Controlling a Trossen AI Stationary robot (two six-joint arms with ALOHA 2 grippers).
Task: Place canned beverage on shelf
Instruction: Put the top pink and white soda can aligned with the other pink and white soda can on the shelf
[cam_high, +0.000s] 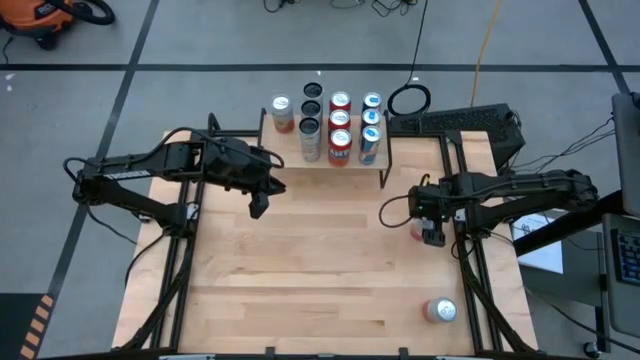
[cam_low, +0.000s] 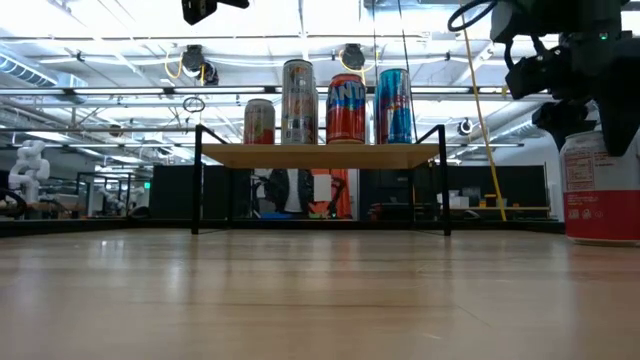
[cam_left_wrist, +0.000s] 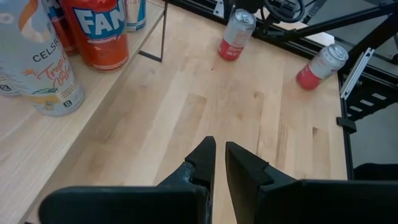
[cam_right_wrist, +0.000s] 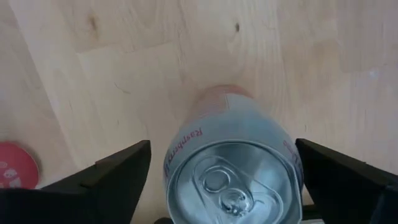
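Near the front right corner of the table (cam_high: 300, 290), a pink can (cam_high: 440, 311) standing upright, well apart from the rest.

Farther in, by the right edge, the right gripper (cam_high: 431, 234) lowered over an upright pink-and-white can (cam_right_wrist: 233, 168), fingers (cam_right_wrist: 118, 171) spread wide on either side of it and, as far as the wrist view shows, not touching it. In the low view, same can (cam_low: 600, 190) standing on the table with the gripper over its top.

Toward the left, raised above the table, the left gripper (cam_high: 259, 207), fingers (cam_left_wrist: 202, 163) nearly together and holding nothing. Just in front of the shelf's left end.

At the rear edge, the shelf (cam_high: 325, 160) on thin black legs, carrying upright cans in rows: a Fanta can (cam_left_wrist: 99, 28), a pale Celsius can (cam_left_wrist: 37, 62), blue cans (cam_high: 371, 125) at the right end, and a red-and-white can (cam_high: 281, 112) at the left end. Exact count across the rows hard to settle from the low view.
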